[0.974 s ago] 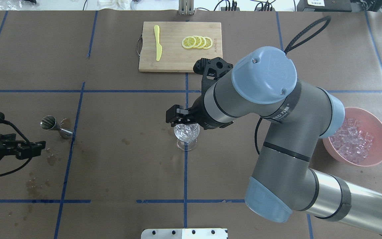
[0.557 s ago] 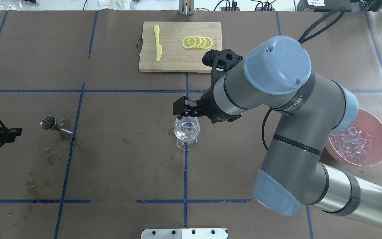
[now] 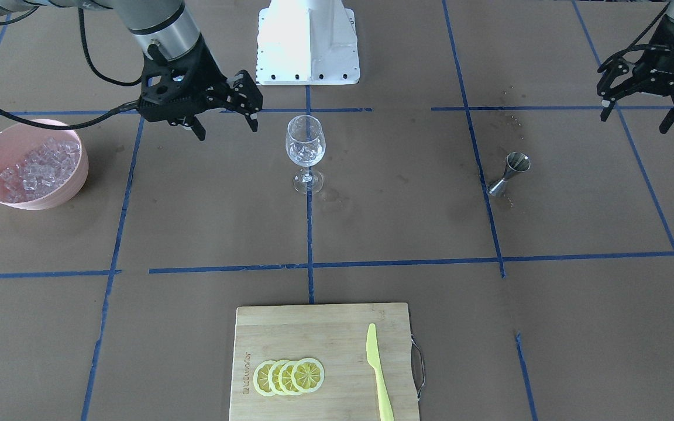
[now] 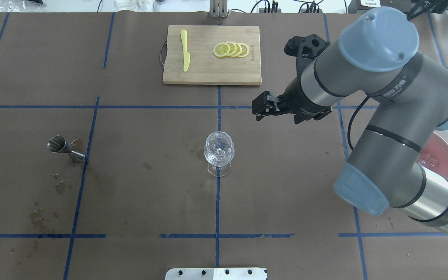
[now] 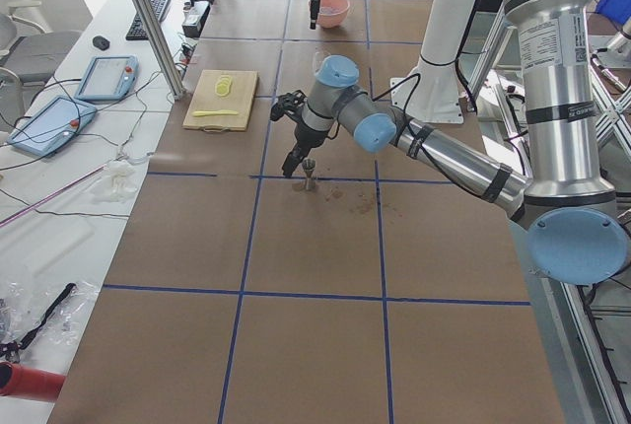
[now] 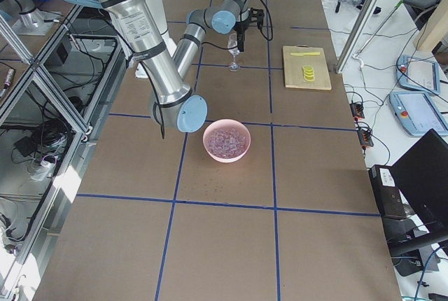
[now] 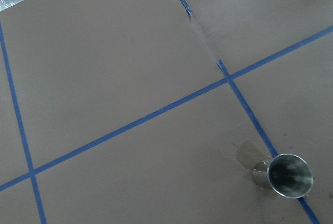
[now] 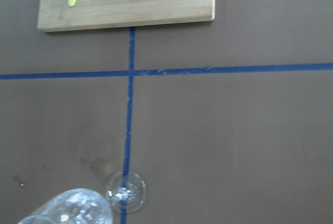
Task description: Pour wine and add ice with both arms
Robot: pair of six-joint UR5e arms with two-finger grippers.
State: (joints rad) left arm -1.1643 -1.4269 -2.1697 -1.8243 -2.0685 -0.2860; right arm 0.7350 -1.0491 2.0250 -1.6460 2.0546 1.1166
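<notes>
A clear wine glass (image 3: 305,146) stands upright at the table's middle, with clear ice pieces (image 3: 305,154) in its bowl; it also shows in the overhead view (image 4: 219,149) and at the bottom of the right wrist view (image 8: 78,211). My right gripper (image 3: 227,130) is open and empty. It hangs above the table beside the glass on the bowl's side, apart from it; overhead it (image 4: 261,109) sits back-right of the glass. My left gripper (image 3: 635,120) is open and empty, raised beyond the steel jigger (image 3: 509,172). No wine container shows.
A pink bowl (image 3: 50,199) of ice (image 3: 38,166) sits on my right side, mostly under my arm overhead (image 4: 443,155). The jigger (image 4: 64,149) stands by a stained patch. A wooden cutting board (image 4: 208,72) holds lemon slices (image 4: 231,49) and a yellow knife (image 4: 185,50).
My right gripper has moved from just over the glass rim away to the back right. My left gripper has drawn back off the overhead view's left edge.
</notes>
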